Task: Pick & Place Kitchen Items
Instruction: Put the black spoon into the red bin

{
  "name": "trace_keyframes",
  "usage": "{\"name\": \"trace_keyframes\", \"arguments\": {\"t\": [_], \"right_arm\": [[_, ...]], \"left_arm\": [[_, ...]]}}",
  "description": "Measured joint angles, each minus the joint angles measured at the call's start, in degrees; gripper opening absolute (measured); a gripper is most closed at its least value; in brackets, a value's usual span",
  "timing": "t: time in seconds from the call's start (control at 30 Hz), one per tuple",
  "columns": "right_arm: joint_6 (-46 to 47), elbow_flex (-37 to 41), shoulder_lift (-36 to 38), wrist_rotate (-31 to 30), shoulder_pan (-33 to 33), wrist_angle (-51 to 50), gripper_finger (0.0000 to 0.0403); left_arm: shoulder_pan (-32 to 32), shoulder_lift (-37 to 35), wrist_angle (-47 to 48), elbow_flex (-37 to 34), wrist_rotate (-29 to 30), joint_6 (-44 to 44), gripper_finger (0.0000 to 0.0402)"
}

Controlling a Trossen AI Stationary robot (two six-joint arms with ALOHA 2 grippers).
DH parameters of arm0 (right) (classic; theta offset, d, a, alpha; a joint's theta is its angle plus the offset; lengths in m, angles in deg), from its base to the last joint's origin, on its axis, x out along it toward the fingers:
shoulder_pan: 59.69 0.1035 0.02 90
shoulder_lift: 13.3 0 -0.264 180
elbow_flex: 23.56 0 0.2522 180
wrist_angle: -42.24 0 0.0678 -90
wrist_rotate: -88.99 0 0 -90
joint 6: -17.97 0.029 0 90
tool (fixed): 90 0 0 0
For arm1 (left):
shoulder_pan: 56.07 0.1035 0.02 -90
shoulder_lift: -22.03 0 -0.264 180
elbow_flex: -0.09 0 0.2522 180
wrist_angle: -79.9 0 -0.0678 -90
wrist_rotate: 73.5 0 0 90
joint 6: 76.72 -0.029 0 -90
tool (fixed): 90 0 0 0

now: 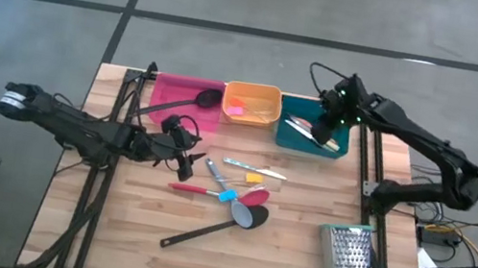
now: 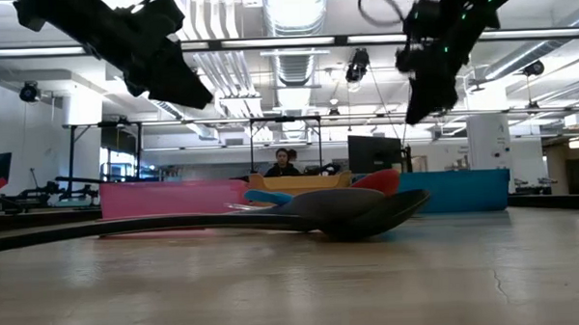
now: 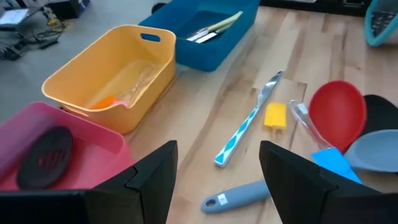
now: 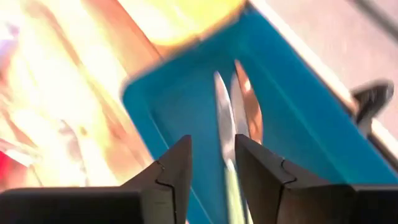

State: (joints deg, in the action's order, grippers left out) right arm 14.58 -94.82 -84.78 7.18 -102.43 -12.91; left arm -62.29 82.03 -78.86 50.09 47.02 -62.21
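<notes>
Hovering over the teal bin [image 1: 302,137], the right gripper [image 4: 212,163] stands narrowly parted above knives [image 4: 227,118], gripping nothing. Left gripper [image 3: 217,168] hangs wide open near the pink bin [image 1: 168,93].

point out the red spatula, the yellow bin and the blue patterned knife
red spatula [image 3: 336,112]: left wrist view, middle of its red head
yellow bin [image 3: 134,38]: left wrist view, far rim
blue patterned knife [image 3: 239,130]: left wrist view, on its handle
</notes>
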Motion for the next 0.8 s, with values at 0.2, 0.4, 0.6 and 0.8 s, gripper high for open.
{"name": "trace_keyframes", "arguments": {"t": [0.2, 0.4, 0.6, 0.8], "right_arm": [[1.9, 5.3, 9.0, -0.1, 8.4, 15.1, 0.0073], [2.0, 15.7, 15.6, -0.2, 17.7, 38.0, 0.004], [0.5, 21.7, 19.7, -0.6, 23.2, 46.5, 0.0015], [0.0, 21.9, 22.2, -0.7, 25.7, 46.2, 0.0009]], "left_arm": [[0.0, 0.0, -0.2, 0.0, -2.6, 0.8, 0.0232], [0.0, 0.0, -0.2, 0.0, -4.6, 3.6, 0.0232], [0.0, 0.0, -0.3, 0.0, -7.1, 7.9, 0.0232], [0.0, 0.0, -0.4, 0.0, -7.7, 11.3, 0.0232]]}}
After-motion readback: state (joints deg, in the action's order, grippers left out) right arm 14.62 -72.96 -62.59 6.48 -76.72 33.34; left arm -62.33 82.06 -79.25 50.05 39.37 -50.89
